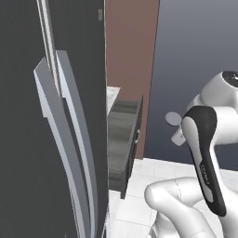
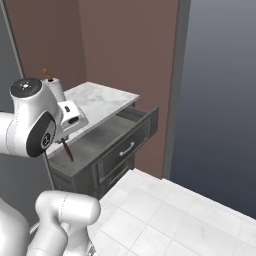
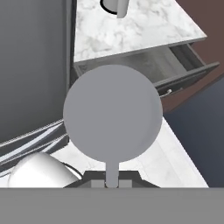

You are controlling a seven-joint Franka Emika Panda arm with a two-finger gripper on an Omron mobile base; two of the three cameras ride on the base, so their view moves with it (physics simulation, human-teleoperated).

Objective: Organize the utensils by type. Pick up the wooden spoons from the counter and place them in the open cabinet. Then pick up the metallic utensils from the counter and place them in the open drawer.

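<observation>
The wide dark grey wood-grain drawer point(image 2: 107, 137) stands open, its flat grey floor bare. Above it, the gripper point(image 3: 112, 183) is clenched on the round silver-headed utensil point(image 3: 113, 114), whose dark reddish handle point(image 2: 67, 150) hangs over the drawer, beside the white marble counter point(image 2: 100, 101).

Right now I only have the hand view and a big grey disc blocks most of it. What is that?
Observer: The round head of the metallic utensil. In the right base view its dark reddish handle hangs down from the shut gripper.
Operator: Is it over the drawer?
Observer: In that view the handle's tip overlaps the open drawer at its left end. I can't tell the height above the floor.
Operator: What's on the counter?
Observer: A pale holder stands at the back of the counter, with a brown handle sticking out of it.
</observation>
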